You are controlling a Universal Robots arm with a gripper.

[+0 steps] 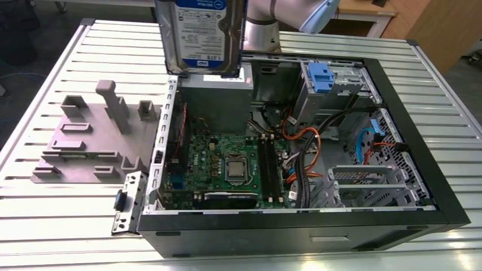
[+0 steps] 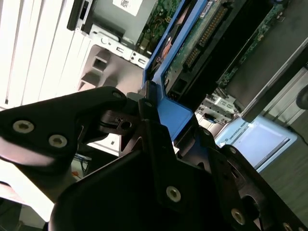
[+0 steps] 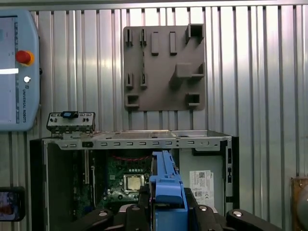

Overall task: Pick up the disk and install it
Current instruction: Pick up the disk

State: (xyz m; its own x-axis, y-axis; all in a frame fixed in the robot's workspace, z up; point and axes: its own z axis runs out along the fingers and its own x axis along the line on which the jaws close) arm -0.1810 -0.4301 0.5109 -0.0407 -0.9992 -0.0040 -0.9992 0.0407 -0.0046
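Observation:
The disk, a silver drive with a blue-and-white label, hangs upright above the back of the open computer case in the exterior view. Its blue carrier runs edge-on between the black fingers in the second wrist view. My gripper is shut on the carrier's blue end, seen from above with the case interior below it. The disk sits over the grey box with a white sticker, apart from it.
A grey fixture plate with upright pegs lies on the slatted table at the exterior view's left of the case. Inside the case are the motherboard, orange and black cables and a small blue bracket. A teach pendant lies on the table.

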